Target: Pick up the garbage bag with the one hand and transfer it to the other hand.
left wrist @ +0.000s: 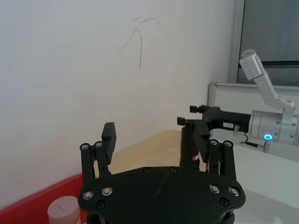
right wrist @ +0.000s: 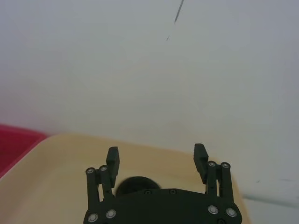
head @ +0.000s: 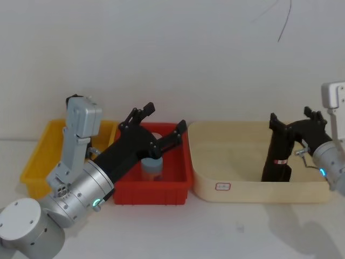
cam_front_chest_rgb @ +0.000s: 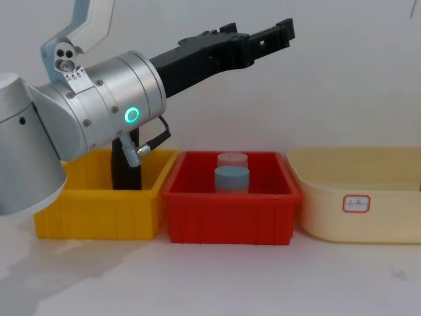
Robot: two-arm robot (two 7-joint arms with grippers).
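Left tool [head: 166,115] splayed above red bin [head: 156,192], right tool [head: 290,114] released astride cylindrical garbage bag [head: 276,156]

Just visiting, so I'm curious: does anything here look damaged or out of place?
Only a thin dark squiggle on the wall, like a scratch or stray thread. The garbage bag stands upright in the beige tub; nothing is spilled.

My left gripper [left wrist: 155,134] and my right gripper [right wrist: 156,154] are matt black plastic, dotted with bright metal pins [left wrist: 107,191]. My arm joints [cam_front_chest_rgb: 112,105] wear smooth, satin silver metal. The garbage bag [head: 276,156] is black plastic film with a dull sheen and a papery sticker [head: 280,161]. The yellow bin [cam_front_chest_rgb: 99,214], red bin [cam_front_chest_rgb: 230,214] and cream tub [cam_front_chest_rgb: 388,217] are smooth, slightly glossy plastic.
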